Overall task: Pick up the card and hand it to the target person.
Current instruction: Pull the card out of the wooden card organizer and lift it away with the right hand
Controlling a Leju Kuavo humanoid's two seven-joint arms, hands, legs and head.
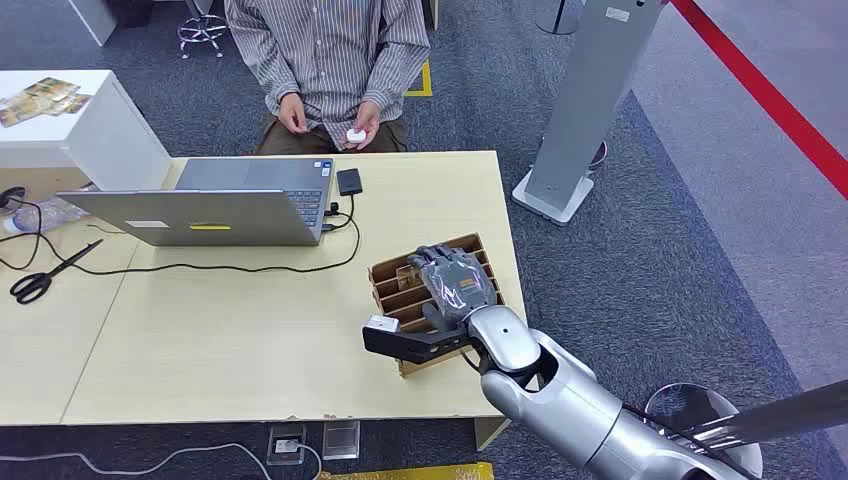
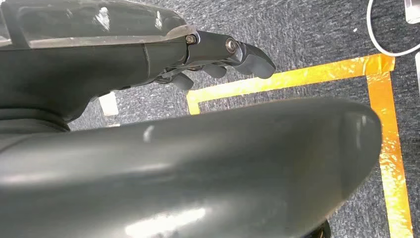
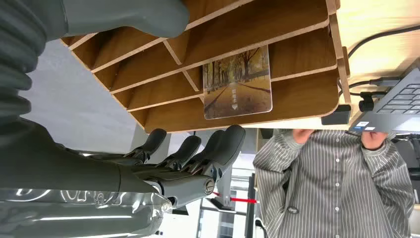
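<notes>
Card (image 3: pixel 237 83) stands slotted in wooden rack (image 1: pixel 400 285), partly hidden beneath right robot hand (image 1: pixel 458 283).

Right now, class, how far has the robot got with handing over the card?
Done: the right hand is over the wooden slotted rack. In hand: the reach for the card, which stands untouched in its slot, fingers apart. Left: grip it, lift it, pass it to the seated person.

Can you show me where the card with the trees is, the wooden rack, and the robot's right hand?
Card with an autumn tree picture (image 3: pixel 237 82), right wrist view, middle of its face.
Slotted brown wooden rack (image 3: pixel 277 22), right wrist view, a divider board.
Right hand (image 1: pixel 456 283), head view, back of the hand.
</notes>
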